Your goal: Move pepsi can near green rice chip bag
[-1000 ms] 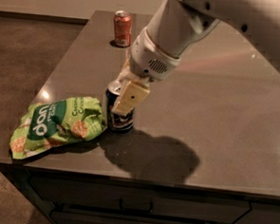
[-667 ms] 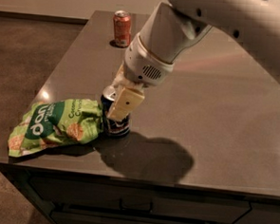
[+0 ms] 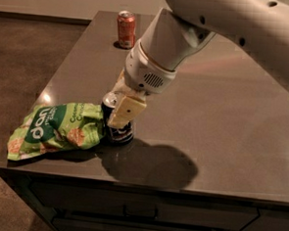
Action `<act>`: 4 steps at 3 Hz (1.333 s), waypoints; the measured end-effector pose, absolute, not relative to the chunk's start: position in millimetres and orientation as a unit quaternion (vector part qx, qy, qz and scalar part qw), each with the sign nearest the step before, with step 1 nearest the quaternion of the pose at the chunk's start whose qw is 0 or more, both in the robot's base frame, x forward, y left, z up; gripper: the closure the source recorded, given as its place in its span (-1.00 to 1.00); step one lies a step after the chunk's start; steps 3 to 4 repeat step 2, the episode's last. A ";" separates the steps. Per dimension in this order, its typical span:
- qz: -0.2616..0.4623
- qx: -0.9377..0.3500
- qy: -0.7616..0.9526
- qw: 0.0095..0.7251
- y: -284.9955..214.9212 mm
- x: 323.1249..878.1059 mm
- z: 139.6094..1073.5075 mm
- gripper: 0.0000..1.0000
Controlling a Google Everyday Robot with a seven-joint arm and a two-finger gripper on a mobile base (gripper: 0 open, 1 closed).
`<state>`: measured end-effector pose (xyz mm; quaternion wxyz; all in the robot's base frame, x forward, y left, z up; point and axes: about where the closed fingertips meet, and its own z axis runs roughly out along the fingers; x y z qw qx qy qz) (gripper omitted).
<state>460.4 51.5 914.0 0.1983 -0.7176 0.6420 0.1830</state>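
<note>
Arm (image 3: 179, 36) slants down from upper right, gripper (image 3: 117, 117) open around upright pepsi can (image 3: 124, 134) touching green rice chip bag (image 3: 55, 129).

Dim, tool (image 3: 118, 109) at pepsi can (image 3: 124, 134), shadow (image 3: 153, 166) alongside

A dark glossy countertop (image 3: 223, 117) over drawers (image 3: 143, 213) stands on brown speckled floor (image 3: 25, 56) before a pale wall (image 3: 68, 0).
</note>
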 end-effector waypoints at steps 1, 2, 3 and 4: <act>0.182 -0.718 0.641 0.199 52.4 459.3 914.8 -1.00; 0.182 -0.719 0.641 0.199 52.4 459.3 914.8 -1.00; 0.182 -0.719 0.641 0.199 52.4 459.3 914.8 -1.00; 0.182 -0.719 0.641 0.199 52.4 459.3 914.8 -1.00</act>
